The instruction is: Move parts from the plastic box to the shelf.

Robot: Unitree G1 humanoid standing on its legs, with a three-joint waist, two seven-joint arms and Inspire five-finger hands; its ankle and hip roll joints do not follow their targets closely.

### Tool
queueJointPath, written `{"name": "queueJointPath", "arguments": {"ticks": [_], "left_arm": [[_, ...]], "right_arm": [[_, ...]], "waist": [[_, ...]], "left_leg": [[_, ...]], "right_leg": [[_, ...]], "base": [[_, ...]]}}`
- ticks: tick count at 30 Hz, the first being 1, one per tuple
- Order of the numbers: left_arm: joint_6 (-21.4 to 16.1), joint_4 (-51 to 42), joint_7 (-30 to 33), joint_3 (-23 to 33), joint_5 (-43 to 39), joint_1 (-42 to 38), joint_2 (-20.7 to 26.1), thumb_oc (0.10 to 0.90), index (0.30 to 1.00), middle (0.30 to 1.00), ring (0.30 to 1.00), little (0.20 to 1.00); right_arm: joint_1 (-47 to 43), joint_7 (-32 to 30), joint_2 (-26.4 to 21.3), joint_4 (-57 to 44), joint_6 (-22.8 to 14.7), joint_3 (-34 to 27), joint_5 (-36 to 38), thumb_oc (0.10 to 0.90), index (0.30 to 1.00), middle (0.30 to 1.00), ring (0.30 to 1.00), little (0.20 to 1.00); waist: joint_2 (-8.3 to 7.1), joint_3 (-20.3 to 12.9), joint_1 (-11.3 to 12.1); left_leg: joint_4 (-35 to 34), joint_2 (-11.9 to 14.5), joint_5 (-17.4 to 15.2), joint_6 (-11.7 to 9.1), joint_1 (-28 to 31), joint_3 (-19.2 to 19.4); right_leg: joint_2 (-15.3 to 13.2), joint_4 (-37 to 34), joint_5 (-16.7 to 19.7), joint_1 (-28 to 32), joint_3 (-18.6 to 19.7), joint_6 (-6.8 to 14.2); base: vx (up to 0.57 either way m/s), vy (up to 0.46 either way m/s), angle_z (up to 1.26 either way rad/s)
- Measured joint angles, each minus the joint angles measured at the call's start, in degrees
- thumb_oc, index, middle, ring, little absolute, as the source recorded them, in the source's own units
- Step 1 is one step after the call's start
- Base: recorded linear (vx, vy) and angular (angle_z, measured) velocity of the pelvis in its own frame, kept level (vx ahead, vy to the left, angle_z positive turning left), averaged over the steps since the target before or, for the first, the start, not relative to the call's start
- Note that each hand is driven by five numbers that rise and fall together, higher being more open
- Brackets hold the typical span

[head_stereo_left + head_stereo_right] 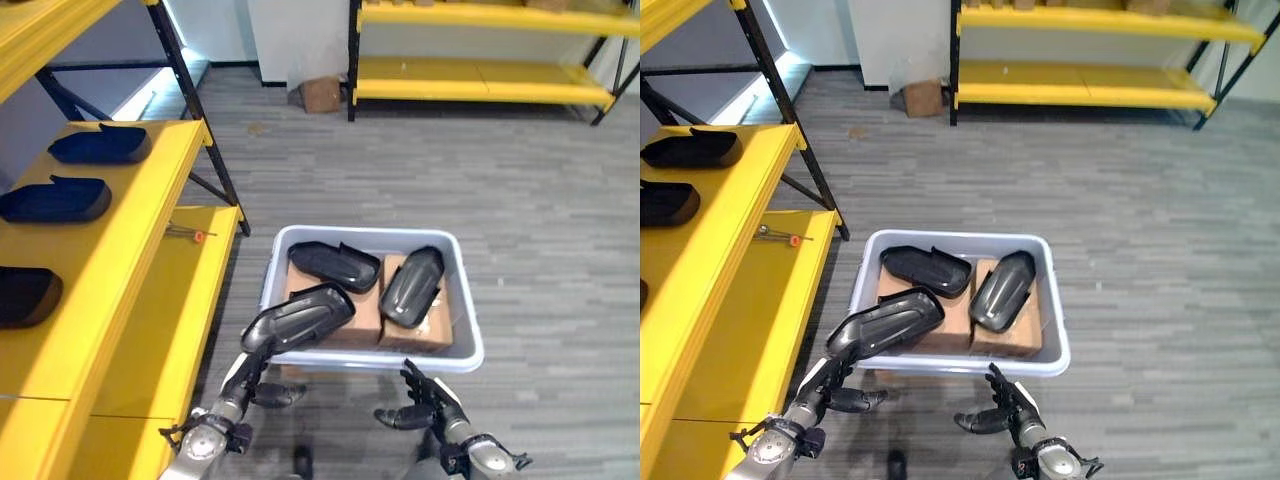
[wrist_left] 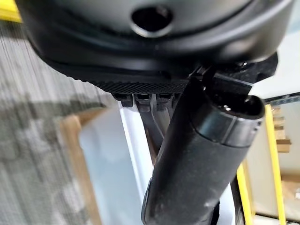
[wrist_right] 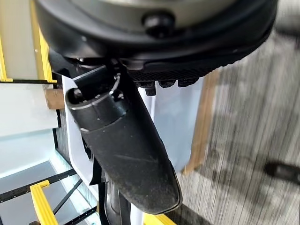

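Note:
A grey plastic box (image 1: pixel 468 340) stands on the floor in front of me. In it, two black parts (image 1: pixel 335 265) (image 1: pixel 412 284) lie on cardboard cartons (image 1: pixel 420 328). My left hand (image 1: pixel 252 385) is open at the near end of a third black part (image 1: pixel 300 318). That part is slanted over the box's near left rim. Low before the box's near wall, my right hand (image 1: pixel 425 402) is empty, with its fingers relaxed. The yellow shelf (image 1: pixel 150 200) on my left holds three black parts (image 1: pixel 100 145) (image 1: pixel 55 200) (image 1: pixel 25 295).
A small red-tipped tool (image 1: pixel 192 234) lies on the yellow lower board (image 1: pixel 170 330) beside the box. Another yellow shelf (image 1: pixel 480 80) stands at the back, with a cardboard box (image 1: pixel 320 95) on the floor to its left. Grey floor stretches to the right.

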Motion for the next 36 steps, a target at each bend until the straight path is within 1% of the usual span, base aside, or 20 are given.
{"name": "queueJointPath", "arguments": {"ticks": [1, 3, 5, 6, 7, 10, 14, 16, 18, 19, 20, 22, 24, 27, 28, 29, 32, 33, 34, 36], "left_arm": [[-0.1, -0.2, -0.6, -0.2, 0.0, 0.2, -0.9, 0.900, 1.000, 1.000, 1.000, 1.000], [-0.1, -0.3, -1.4, -0.5, 0.0, -0.1, -2.3, 0.900, 1.000, 1.000, 1.000, 1.000], [-0.2, -0.9, -1.5, -0.5, 0.0, -0.9, -2.6, 0.900, 1.000, 1.000, 1.000, 1.000], [-0.2, -1.0, -1.4, -0.5, 0.0, -1.7, -2.6, 0.900, 1.000, 1.000, 1.000, 1.000], [-0.2, -1.0, -1.4, -0.4, 0.0, -1.9, -2.5, 0.900, 1.000, 1.000, 1.000, 1.000], [-0.3, -1.0, -1.3, -0.2, 0.0, -1.9, -2.5, 0.900, 1.000, 1.000, 1.000, 1.000], [-0.3, -1.0, -1.2, 1.1, 0.0, 0.1, -2.5, 0.900, 1.000, 1.000, 1.000, 1.000], [-0.3, -1.1, -1.3, 2.1, 0.3, 1.3, -2.3, 0.900, 1.000, 1.000, 1.000, 1.000], [-0.3, -1.3, -1.3, 2.5, 0.6, 2.0, -1.9, 0.900, 1.000, 1.000, 1.000, 1.000], [-0.3, -1.3, -1.3, 2.6, 1.7, 2.3, -1.7, 0.900, 1.000, 1.000, 1.000, 1.000], [-0.3, -1.2, -1.3, 2.6, 2.0, 2.4, -1.7, 0.900, 1.000, 1.000, 1.000, 1.000], [-0.3, -1.2, -1.3, 2.5, 2.1, 2.1, -1.7, 0.900, 1.000, 1.000, 1.000, 1.000], [-0.3, -1.0, -1.2, 1.6, 2.1, 0.8, -1.8, 0.900, 1.000, 1.000, 1.000, 1.000], [-0.3, -1.2, -1.0, -0.2, 2.1, -2.4, -2.1, 0.900, 1.000, 1.000, 1.000, 1.000], [-0.4, -2.0, 0.4, -0.6, 2.1, -4.2, -2.9, 0.900, 1.000, 1.000, 1.000, 1.000], [-0.5, -2.6, 0.9, -0.6, 2.1, -4.6, -2.7, 0.900, 1.000, 1.000, 1.000, 1.000], [-1.7, -3.3, 1.5, -0.6, 2.1, -6.3, -2.7, 0.900, 1.000, 1.000, 1.000, 1.000], [-2.1, -3.5, 1.8, -0.6, 2.1, -6.5, -2.7, 0.900, 1.000, 1.000, 1.000, 1.000], [-2.5, -3.7, 2.2, -0.6, 2.0, -6.7, -2.7, 0.900, 1.000, 1.000, 1.000, 1.000], [-2.8, -4.1, 2.7, -0.5, 1.7, -7.2, -2.6, 0.900, 1.000, 1.000, 1.000, 1.000]], "right_arm": [[-0.4, 0.0, -1.0, 0.0, 0.0, -0.6, 0.0, 0.900, 1.000, 1.000, 1.000, 1.000], [-0.8, -0.1, -3.1, 0.0, 0.0, -1.1, 0.1, 0.900, 1.000, 1.000, 1.000, 1.000], [-0.7, -0.3, -4.1, 0.1, 0.0, -1.4, 0.1, 0.900, 1.000, 1.000, 1.000, 1.000], [-0.7, -0.2, -4.5, 0.1, 0.0, -1.4, 0.1, 0.900, 1.000, 1.000, 1.000, 1.000], [-0.7, -0.3, -4.5, 0.1, 0.0, -1.5, 0.1, 0.900, 1.000, 1.000, 1.000, 1.000], [-0.6, -0.7, -4.5, -0.6, 0.0, -1.8, 0.1, 0.900, 1.000, 1.000, 1.000, 1.000], [0.6, -1.3, -4.5, -4.2, -0.1, -3.5, 0.1, 0.900, 1.000, 1.000, 1.000, 1.000], [1.8, -2.0, -6.6, -10.6, 0.0, -5.6, -1.0, 0.900, 1.000, 1.000, 1.000, 1.000], [2.0, -2.7, -8.7, -15.9, -0.5, -8.1, -3.0, 0.900, 1.000, 1.000, 1.000, 1.000], [1.6, -4.2, -10.2, -20.1, -1.8, -10.8, -5.8, 0.900, 1.000, 1.000, 1.000, 1.000], [0.8, -5.6, -10.6, -21.8, -2.7, -12.2, -8.2, 0.900, 1.000, 1.000, 1.000, 1.000], [-3.1, -9.4, -10.6, -22.7, -4.6, -13.4, -13.5, 0.900, 1.000, 1.000, 1.000, 1.000], [-8.0, -12.9, -10.0, -22.7, -4.7, -13.4, -17.3, 0.900, 1.000, 1.000, 1.000, 1.000], [-15.3, -16.5, -9.6, -22.7, -5.0, -11.9, -22.4, 0.900, 1.000, 1.000, 1.000, 1.000], [-20.0, -18.8, -9.1, -21.9, -4.9, -9.9, -24.5, 0.900, 1.000, 1.000, 1.000, 1.000], [-21.7, -19.6, -9.0, -21.3, -4.7, -9.3, -25.3, 0.900, 1.000, 1.000, 1.000, 1.000], [-24.7, -22.6, -8.0, -19.3, -4.3, -8.8, -26.4, 0.900, 1.000, 1.000, 1.000, 1.000], [-25.4, -22.9, -7.6, -18.5, -4.0, -8.6, -26.4, 0.900, 1.000, 1.000, 1.000, 1.000], [-26.1, -23.2, -7.1, -16.9, -3.1, -8.2, -26.3, 0.900, 1.000, 1.000, 1.000, 1.000], [-27.0, -24.4, -6.4, -15.2, -2.7, -7.6, -26.3, 0.900, 1.000, 1.000, 1.000, 1.000]], "waist": [[1.19, 0.0, -0.2], [2.21, -0.4, -0.5], [2.25, -0.5, -0.7], [2.24, -0.5, -0.8], [2.27, -0.5, -0.8], [2.34, -0.5, -0.7], [2.34, -0.5, -0.7], [2.41, -0.5, -0.5], [2.39, -0.5, -0.4], [2.42, -0.5, -0.4], [2.43, -0.5, -0.3], [2.37, -0.4, -0.3], [2.59, -0.1, -0.2], [3.38, 2.2, 0.4], [4.01, 4.2, 1.7], [4.14, 5.3, 1.9], [4.12, 7.5, 3.1], [4.09, 8.0, 3.2], [4.21, 8.9, 4.2], [4.25, 10.0, 4.7]], "left_leg": [[0.0, 1.3, 0.2, -0.9, 0.0, -0.2], [0.0, 3.9, 0.4, -1.2, 0.2, 0.0], [0.0, 5.8, 0.6, -1.7, 0.1, 0.2], [0.0, 6.8, 0.6, -2.4, 0.1, 0.2], [0.0, 7.1, 0.5, -2.6, 0.0, 0.2], [0.0, 6.9, 0.5, -2.8, -1.7, 0.2], [0.0, 6.3, 0.6, -2.9, -1.9, 0.6], [-0.2, 6.0, 0.6, -2.9, -2.5, 0.6], [-0.1, 5.9, 0.6, -2.9, -3.0, 0.7], [0.0, 5.9, 0.8, -3.2, -3.3, 0.6], [0.0, 5.9, 1.0, -3.4, -3.5, 0.6], [0.0, 5.9, 1.2, -3.6, -4.8, 0.6], [0.0, 5.8, 1.7, -3.6, -6.3, 0.4], [0.0, 5.4, 2.3, -3.6, -7.1, 0.2], [0.0, 5.3, 2.7, -3.5, -8.1, 0.0], [0.0, 5.2, 2.9, -3.5, -8.4, -0.4], [0.0, 5.1, 3.4, -3.5, -10.1, -0.9], [0.0, 5.1, 3.5, -3.5, -10.3, -1.0], [0.0, 5.1, 3.5, -3.5, -10.4, -1.2], [0.1, 5.1, 3.5, -3.5, -10.6, -1.4]], "right_leg": [[1.6, 0.0, -0.2, 0.0, -0.2, -0.3], [4.3, 0.0, -1.1, 0.0, -0.2, -1.6], [5.9, 0.0, -1.7, -0.1, -0.2, -2.5], [6.8, 0.0, -2.2, -0.3, -0.2, -2.8], [7.1, -0.1, -2.4, -0.4, -0.2, -2.9], [6.8, -0.1, -2.0, -2.1, 0.0, -3.2], [6.3, -0.1, -1.6, -2.7, 0.5, -3.0], [6.0, -0.1, -1.2, -3.4, 0.9, -2.7], [5.7, -0.1, -1.1, -3.9, 0.9, -2.7], [5.6, -0.1, -1.1, -4.2, 0.9, -2.8], [5.6, -0.1, -0.9, -4.3, 0.9, -2.9], [5.6, -0.1, -0.7, -5.6, 0.9, -3.1], [5.6, -0.1, 0.0, -7.1, 0.9, -3.3], [5.8, 0.0, 0.6, -7.8, 0.8, -3.5], [5.7, -0.1, 0.7, -8.5, 0.5, -3.6], [5.6, 0.0, 0.8, -8.5, 0.2, -3.6], [5.4, 0.0, 1.1, -9.8, -0.3, -3.8], [5.4, 0.0, 1.3, -9.9, -0.4, -3.9], [5.4, 0.0, 1.3, -9.9, -0.5, -3.8], [5.3, 0.0, 1.3, -10.0, -0.7, -3.8]], "base": [[0.05, -0.138, 0.01], [0.05, -0.129, -0.14], [0.06, -0.126, -0.08], [0.07, -0.127, -0.07], [0.06, -0.112, -0.05], [0.03, -0.056, -0.02], [0.02, -0.030, -0.04], [0.00, -0.007, -0.03], [-0.02, -0.003, 0.00], [-0.06, -0.005, 0.01], [-0.07, -0.008, 0.03], [-0.06, -0.008, -0.02], [-0.06, -0.009, 0.01], [-0.10, -0.016, 0.06], [-0.13, -0.031, 0.11], [-0.09, -0.022, 0.18], [-0.04, -0.009, 0.10], [-0.05, -0.016, 0.06], [-0.07, -0.025, 0.04], [-0.06, -0.023, 0.05]]}}
